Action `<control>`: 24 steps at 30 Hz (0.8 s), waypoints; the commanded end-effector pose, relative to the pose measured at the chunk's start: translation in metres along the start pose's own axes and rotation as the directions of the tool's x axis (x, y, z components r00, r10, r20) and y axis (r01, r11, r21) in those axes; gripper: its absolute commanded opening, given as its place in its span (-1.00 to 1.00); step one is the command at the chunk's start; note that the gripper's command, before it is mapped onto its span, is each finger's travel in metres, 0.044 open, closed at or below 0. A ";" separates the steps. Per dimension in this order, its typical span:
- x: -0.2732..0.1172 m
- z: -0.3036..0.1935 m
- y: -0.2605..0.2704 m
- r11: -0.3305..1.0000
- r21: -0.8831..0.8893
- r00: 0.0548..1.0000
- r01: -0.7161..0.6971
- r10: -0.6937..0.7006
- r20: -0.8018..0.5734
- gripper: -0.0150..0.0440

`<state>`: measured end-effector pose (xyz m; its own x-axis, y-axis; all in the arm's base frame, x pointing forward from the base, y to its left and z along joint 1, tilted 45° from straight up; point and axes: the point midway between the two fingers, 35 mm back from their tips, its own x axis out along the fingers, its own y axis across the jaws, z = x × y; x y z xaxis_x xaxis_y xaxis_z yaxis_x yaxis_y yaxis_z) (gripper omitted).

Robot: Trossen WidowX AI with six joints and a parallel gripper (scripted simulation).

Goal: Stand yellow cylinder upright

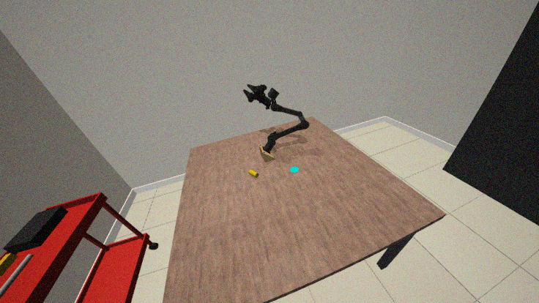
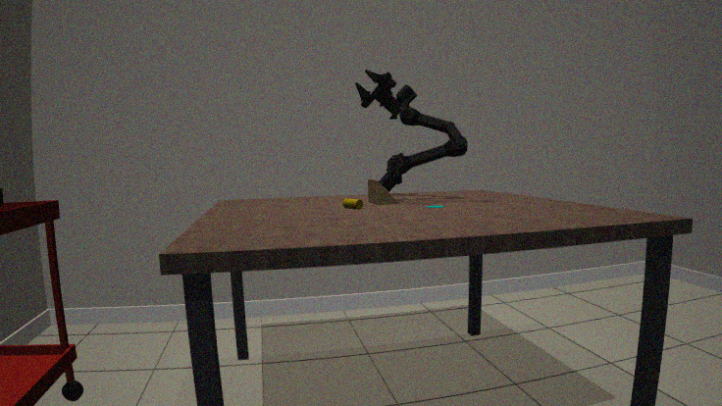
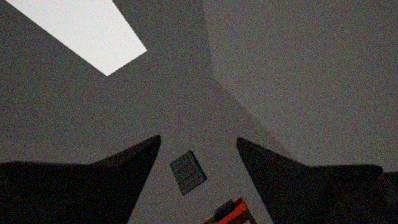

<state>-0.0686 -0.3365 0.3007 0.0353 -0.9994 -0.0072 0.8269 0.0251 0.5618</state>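
Note:
The yellow tall cylinder (image 1: 253, 173) (image 2: 352, 203) lies on its side on the wooden table (image 1: 286, 225) (image 2: 403, 227), in front of and a little left of the arm's base. The cyan circle (image 1: 294, 169) (image 2: 435, 206) is flat on the table to the right of the cylinder, with a gap between them and nothing on it. My gripper (image 1: 245, 88) (image 2: 361, 77) (image 3: 199, 140) is open and empty, raised high above the table and pointing up and to the left. Neither the cylinder nor the circle shows in the wrist view.
The arm's wedge-shaped base mount (image 1: 266, 154) (image 2: 380, 193) stands close behind the cylinder and circle. A red cart (image 1: 116, 267) (image 2: 29, 214) stands on the floor left of the table, with a dark box (image 1: 35, 230) on top. A wall rises behind the table.

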 end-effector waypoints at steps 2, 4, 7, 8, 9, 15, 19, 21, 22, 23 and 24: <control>0.005 -0.007 0.000 1.000 -0.020 0.999 0.002 -0.002 -0.034 0.69; 0.017 -0.029 0.001 0.997 -0.076 0.992 -0.002 -0.008 -0.128 0.56; 0.033 -0.066 0.004 0.984 -0.172 0.959 -0.037 -0.013 -0.282 0.56; 0.037 -0.080 0.005 0.978 -0.203 0.943 -0.057 -0.014 -0.333 0.56; 0.040 -0.093 0.007 0.969 -0.232 0.924 -0.080 -0.015 -0.383 0.56; 0.048 -0.173 0.021 0.883 -0.367 0.753 -0.291 -0.025 -0.657 0.56; 0.040 -0.226 0.031 0.788 -0.390 0.593 -0.476 -0.040 -0.804 0.56; 0.033 -0.251 0.037 0.729 -0.377 0.502 -0.572 -0.052 -0.863 0.56; 0.028 -0.263 0.039 0.696 -0.363 0.454 -0.619 -0.059 -0.889 0.56; 0.023 -0.275 0.042 0.662 -0.345 0.405 -0.665 -0.068 -0.912 0.56; 0.017 -0.287 0.045 0.627 -0.322 0.355 -0.710 -0.077 -0.932 0.56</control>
<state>0.1079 -0.3594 0.1107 0.4667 -0.4625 -0.7538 0.7798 0.6173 0.1041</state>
